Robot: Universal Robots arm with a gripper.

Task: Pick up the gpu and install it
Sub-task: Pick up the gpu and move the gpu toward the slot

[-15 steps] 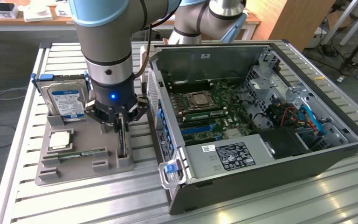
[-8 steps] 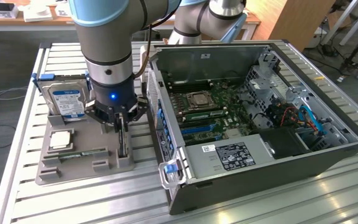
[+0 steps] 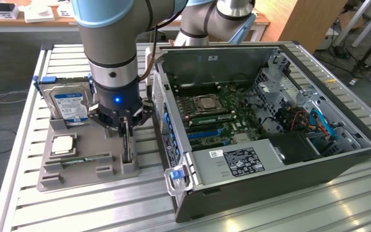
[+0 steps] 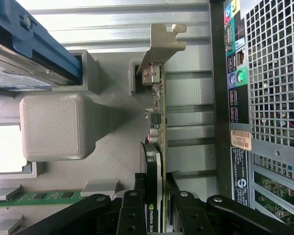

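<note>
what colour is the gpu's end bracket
Silver-grey metal; end bracket of the gpu, best in the wrist view.

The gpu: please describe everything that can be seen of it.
The gpu is a thin card standing on edge in a slot of the grey holder, beside the open computer case. It has a green board edge, a black cooler face and a silver metal bracket at one end. The gripper straddles its other end from above.
</note>
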